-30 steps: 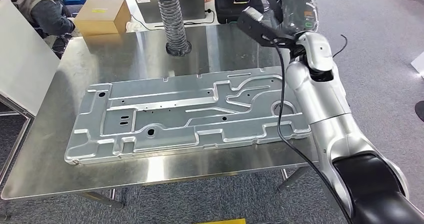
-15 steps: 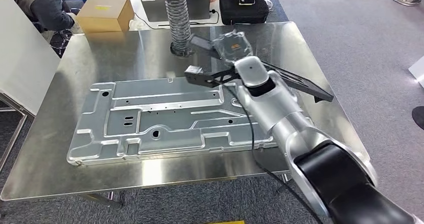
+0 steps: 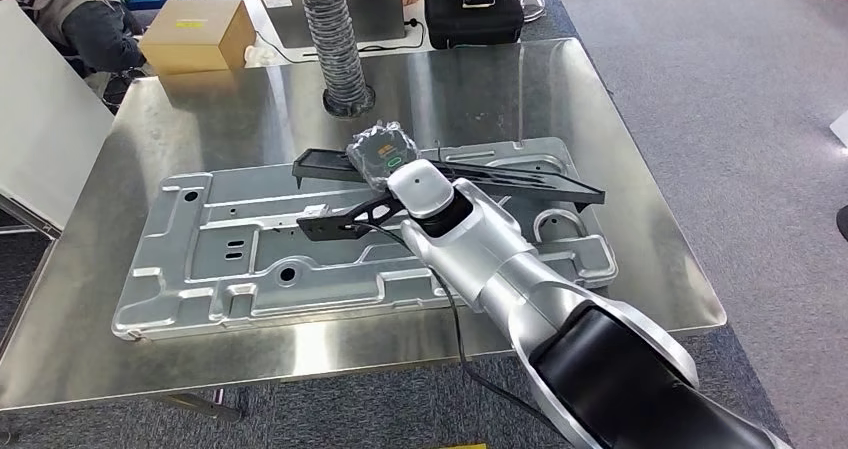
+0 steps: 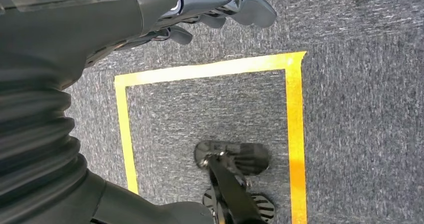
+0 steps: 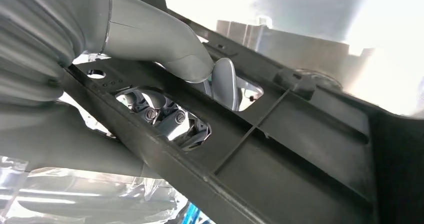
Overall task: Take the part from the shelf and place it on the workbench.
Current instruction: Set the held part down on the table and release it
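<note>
The black part (image 3: 470, 174) is being held low over the workbench (image 3: 200, 119), carried in the right hand (image 3: 385, 154), which is being seen between ten and eleven o'clock from the silver wrist in the head view. Fingers are being wrapped through an opening in the part's ribbed frame, as is being shown in the right wrist view, where the thumb (image 5: 165, 49) is being pressed on one face and darker fingers (image 5: 165, 116) are being seen through the cut-out. The part is being kept just above the large stamped metal panel (image 3: 250, 259) lying on the bench; whether it is touching that panel cannot be told.

The part is being judged as a long, thin plastic moulding: light, fairly stiff thanks to its ribs, yet likely to flex or swing at its far ends. A hold near the middle, at a cut-out edge, is being favoured, since the flat faces look smooth and slippery.

The left hand (image 4: 220, 7) is being hung beside the body over grey carpet marked with yellow tape (image 4: 295, 134), with nothing in it and its fingers loosely curled.

Toward eleven o'clock on the bench, a ribbed hose (image 3: 335, 44) is being left standing upright.
</note>
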